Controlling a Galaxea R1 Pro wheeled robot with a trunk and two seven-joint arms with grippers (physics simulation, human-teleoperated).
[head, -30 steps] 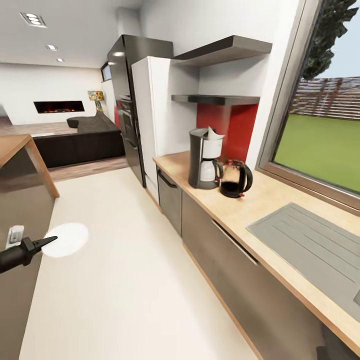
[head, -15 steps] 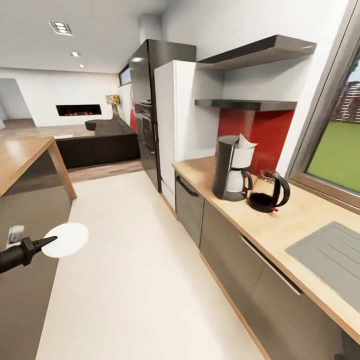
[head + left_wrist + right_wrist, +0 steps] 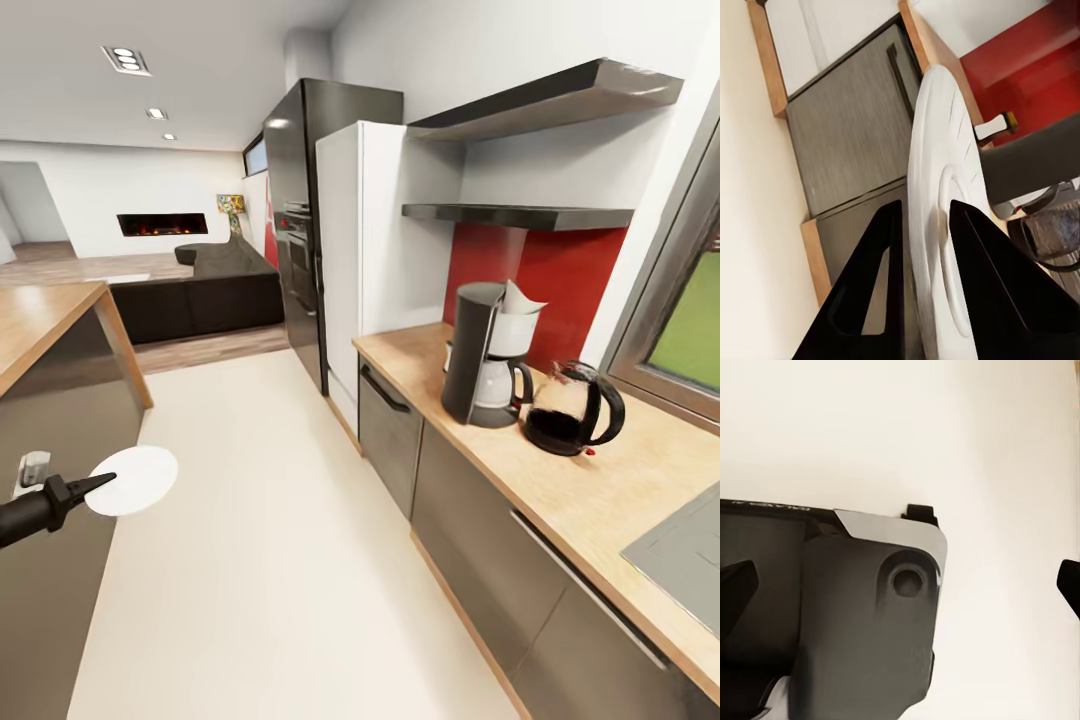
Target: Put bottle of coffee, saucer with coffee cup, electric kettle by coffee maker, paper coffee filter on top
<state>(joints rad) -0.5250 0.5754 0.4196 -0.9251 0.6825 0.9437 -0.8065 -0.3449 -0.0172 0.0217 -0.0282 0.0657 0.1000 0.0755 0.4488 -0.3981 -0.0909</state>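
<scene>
My left gripper (image 3: pixel 103 484) is shut on the saucer (image 3: pixel 135 480), a flat white disc held out over the floor at the lower left. In the left wrist view the saucer (image 3: pixel 937 225) is seen at a slant between the black fingers (image 3: pixel 870 292). On the kitchen countertop (image 3: pixel 600 500) stands the coffee maker (image 3: pixel 478 355) with a white paper coffee filter (image 3: pixel 520 300) on top. The electric kettle (image 3: pixel 572 408) sits right beside it. A small bottle of coffee (image 3: pixel 994 126) with a tan cap shows behind the coffee maker. The kitchen shelf (image 3: pixel 520 213) hangs above. My right gripper (image 3: pixel 904 581) is open over the floor. The coffee cup is out of view.
Grey cabinet fronts (image 3: pixel 470 520) run below the worktop on the right. A white fridge (image 3: pixel 360 240) and a black oven tower (image 3: pixel 300 210) stand at its far end. A wooden island counter (image 3: pixel 40 320) is on the left, with pale floor (image 3: pixel 270 560) between. A sink drainer (image 3: pixel 685 555) lies at the right edge.
The camera has moved, so the counter, coffee maker and kettle now sit further right and look larger. The left gripper holds the saucer in the same spot in the view.
</scene>
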